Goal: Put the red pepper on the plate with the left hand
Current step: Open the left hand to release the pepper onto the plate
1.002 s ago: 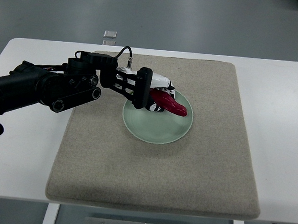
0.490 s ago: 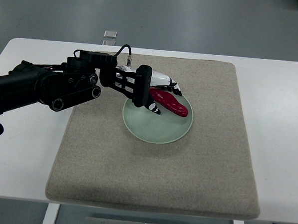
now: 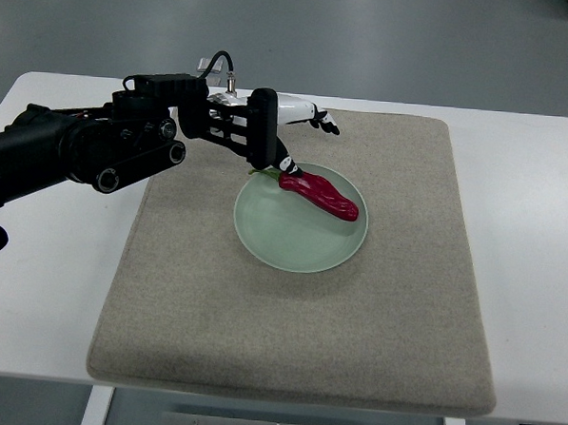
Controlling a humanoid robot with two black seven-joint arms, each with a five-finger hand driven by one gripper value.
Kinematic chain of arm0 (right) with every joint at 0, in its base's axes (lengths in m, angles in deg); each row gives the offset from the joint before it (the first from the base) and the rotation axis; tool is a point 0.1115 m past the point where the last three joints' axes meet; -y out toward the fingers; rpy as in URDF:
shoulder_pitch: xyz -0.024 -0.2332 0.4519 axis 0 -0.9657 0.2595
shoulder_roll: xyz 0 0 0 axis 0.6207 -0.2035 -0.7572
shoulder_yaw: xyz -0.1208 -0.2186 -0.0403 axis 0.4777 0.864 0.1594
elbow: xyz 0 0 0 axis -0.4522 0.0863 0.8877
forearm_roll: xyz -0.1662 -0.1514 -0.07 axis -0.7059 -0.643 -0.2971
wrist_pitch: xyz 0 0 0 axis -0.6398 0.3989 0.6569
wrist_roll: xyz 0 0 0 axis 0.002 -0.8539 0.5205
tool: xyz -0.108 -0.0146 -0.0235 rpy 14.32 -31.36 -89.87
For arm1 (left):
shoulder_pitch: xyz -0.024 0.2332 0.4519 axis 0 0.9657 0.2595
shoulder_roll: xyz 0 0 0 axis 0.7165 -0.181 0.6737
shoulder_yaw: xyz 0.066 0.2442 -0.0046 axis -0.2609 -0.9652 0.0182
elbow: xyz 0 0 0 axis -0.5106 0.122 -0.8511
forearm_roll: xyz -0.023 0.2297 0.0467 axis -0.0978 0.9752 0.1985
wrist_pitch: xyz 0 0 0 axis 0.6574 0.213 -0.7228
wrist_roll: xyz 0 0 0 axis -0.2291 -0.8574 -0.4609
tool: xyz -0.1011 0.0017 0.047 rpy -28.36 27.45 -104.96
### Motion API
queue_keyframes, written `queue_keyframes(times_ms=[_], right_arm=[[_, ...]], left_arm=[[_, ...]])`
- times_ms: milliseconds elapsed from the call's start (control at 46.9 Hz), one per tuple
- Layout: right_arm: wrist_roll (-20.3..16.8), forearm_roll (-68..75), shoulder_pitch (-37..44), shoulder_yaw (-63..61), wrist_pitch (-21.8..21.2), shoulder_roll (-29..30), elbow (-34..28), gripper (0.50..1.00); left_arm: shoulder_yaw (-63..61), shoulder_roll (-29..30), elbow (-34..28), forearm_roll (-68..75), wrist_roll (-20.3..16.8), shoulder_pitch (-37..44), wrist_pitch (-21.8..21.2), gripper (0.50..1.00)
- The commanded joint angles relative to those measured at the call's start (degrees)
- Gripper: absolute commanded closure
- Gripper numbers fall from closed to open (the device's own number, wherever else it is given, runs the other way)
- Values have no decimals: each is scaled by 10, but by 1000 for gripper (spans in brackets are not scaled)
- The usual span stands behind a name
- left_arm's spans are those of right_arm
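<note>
A red pepper (image 3: 320, 194) with a green stem lies on the upper right part of a pale green plate (image 3: 292, 241). The plate sits on a beige mat (image 3: 298, 308). My left hand (image 3: 303, 128) is open, its fingers spread, above and behind the plate's far left rim. It holds nothing and stands clear of the pepper. The right arm does not show.
The mat lies on a white table (image 3: 540, 235). A small clear object (image 3: 212, 66) sits at the table's far edge. A black cable (image 3: 220, 66) loops above my left wrist.
My left hand has let go of the pepper and drawn back up and to the left, fingers spread. The pepper now lies alone on the plate.
</note>
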Motion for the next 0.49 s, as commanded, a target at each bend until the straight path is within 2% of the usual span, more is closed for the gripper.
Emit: queue_keyframes(times_ms=[0, 192, 341, 405, 469], right_arm=[[0, 0, 0, 0, 0, 0, 0, 570], [0, 0, 0, 0, 0, 0, 0, 572], [0, 0, 0, 0, 0, 0, 0, 572], [0, 0, 0, 0, 0, 0, 0, 572], [0, 0, 0, -1, 0, 0, 0, 572]], left_arm=[[1, 2, -36, -3, 1, 2, -19, 658], [2, 3, -111, -16, 1, 2, -38, 649], [2, 3, -146, -70, 2, 1, -38, 604], [2, 3, -160, -102, 3, -1, -38, 540], [2, 3, -172, -137, 4, -2, -38, 536]])
